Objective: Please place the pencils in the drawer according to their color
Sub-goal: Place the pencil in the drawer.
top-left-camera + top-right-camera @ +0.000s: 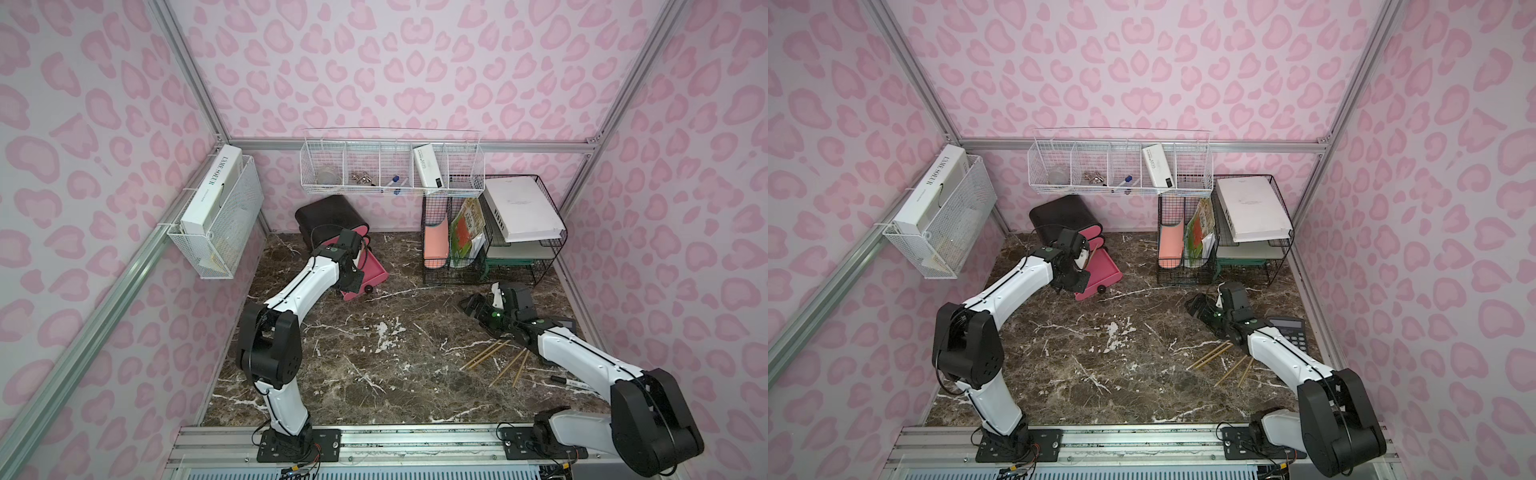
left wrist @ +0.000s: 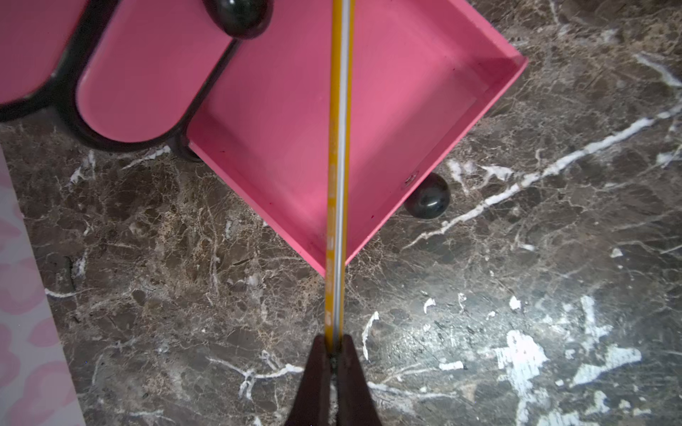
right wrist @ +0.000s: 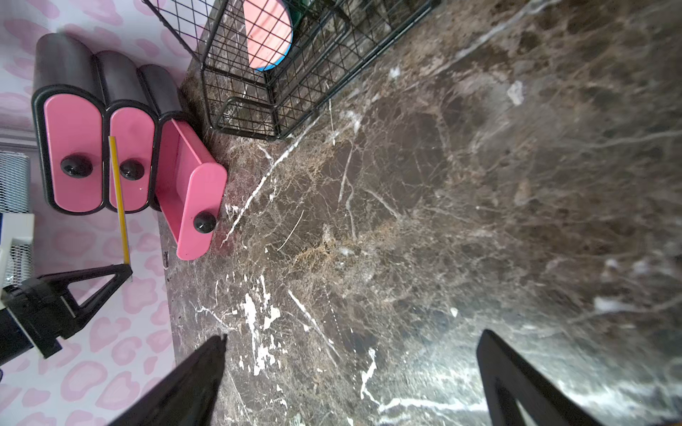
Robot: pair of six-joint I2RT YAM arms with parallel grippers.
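The drawer (image 1: 328, 216) is a black cabinet at the back left, and its bottom pink drawer (image 2: 424, 110) is pulled out and shows nothing inside. My left gripper (image 2: 335, 343) is shut on one end of a yellow pencil (image 2: 337, 184), which reaches out over that open drawer. In the right wrist view the same pencil (image 3: 120, 199) slants in front of the two shut drawer fronts. Several yellow-tan pencils (image 1: 486, 355) lie loose on the marble at the right. My right gripper (image 3: 350, 343) is open above bare marble, holding nothing, just behind those pencils.
A black wire-mesh file rack (image 1: 490, 232) with folders and papers stands at the back right. A calculator (image 1: 1287, 332) and a white marker (image 1: 573, 382) lie beside the right arm. White wire baskets hang on the back wall (image 1: 390, 170) and left wall (image 1: 216, 216).
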